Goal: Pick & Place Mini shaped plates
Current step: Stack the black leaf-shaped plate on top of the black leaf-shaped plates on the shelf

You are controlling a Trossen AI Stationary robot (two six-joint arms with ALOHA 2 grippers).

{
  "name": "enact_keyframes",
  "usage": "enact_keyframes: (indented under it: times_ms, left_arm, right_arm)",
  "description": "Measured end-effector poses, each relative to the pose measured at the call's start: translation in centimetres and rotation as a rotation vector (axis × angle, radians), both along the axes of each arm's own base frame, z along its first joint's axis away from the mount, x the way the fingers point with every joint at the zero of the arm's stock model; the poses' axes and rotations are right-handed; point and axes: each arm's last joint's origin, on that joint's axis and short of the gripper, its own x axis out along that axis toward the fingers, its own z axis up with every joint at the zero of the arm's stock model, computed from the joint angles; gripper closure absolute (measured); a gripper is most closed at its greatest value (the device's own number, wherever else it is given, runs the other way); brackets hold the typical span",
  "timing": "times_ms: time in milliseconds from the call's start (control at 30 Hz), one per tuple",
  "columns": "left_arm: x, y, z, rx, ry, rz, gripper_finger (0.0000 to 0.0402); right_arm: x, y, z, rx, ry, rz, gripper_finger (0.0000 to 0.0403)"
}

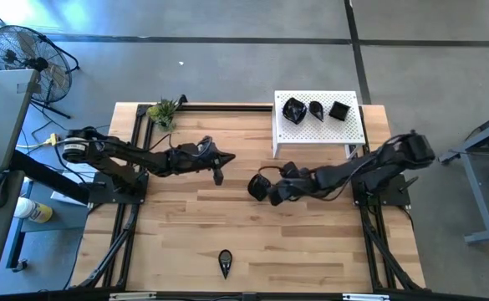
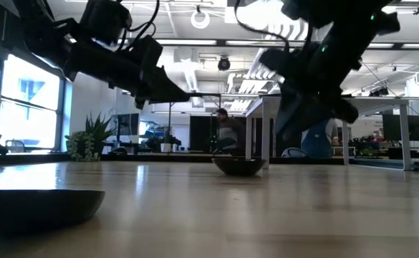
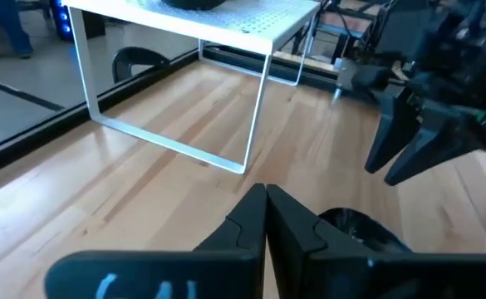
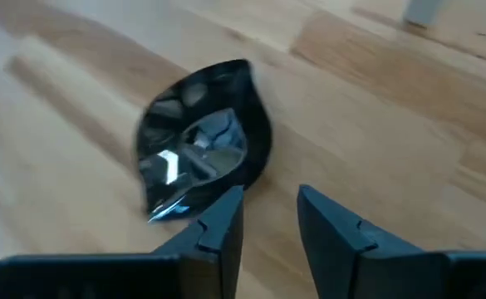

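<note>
With the right gripper (image 4: pixel 269 218) parted and empty beside the plate (image 4: pixel 201 141), its rim could be nudged and slid away; the left gripper (image 3: pixel 266 218) is shut.

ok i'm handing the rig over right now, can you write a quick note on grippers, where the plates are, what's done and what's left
Left gripper: shut, empty, over the table's middle.
Right gripper: jaws apart, holding nothing, right beside a teardrop plate lying on the table.
Done: three plates sit on the white perforated platform.
Left: the teardrop plate by the right gripper, and another plate near the table's front edge. Whether the right arm is about to grasp its plate or has just let go, I cannot tell.
</note>
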Motion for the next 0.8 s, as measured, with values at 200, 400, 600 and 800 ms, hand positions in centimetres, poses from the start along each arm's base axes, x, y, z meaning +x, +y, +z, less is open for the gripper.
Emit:
enact_keyframes:
  times_ms: [200,400,600,800]
  left_arm:
    - [0.0,0.0,-0.1,0.024,0.017,-0.002,0.0396]
    - [0.0,0.0,-0.1,0.023,0.018,-0.002,0.0396]
    - [0.0,0.0,-0.1,0.023,0.017,-0.002,0.0396]
    - [0.0,0.0,-0.1,0.022,0.018,-0.002,0.0396]
  right_arm:
    - [1.5,-0.1,-2.4,-0.004,-0.012,-0.047,0.0314]
    - [1.9,-0.4,-3.8,0.002,0.000,-0.102,0.0324]
    - [2.7,-0.3,-3.9,0.025,-0.075,-0.107,0.0338]
    - [2.7,-0.3,-3.8,0.032,-0.086,-0.121,0.0365]
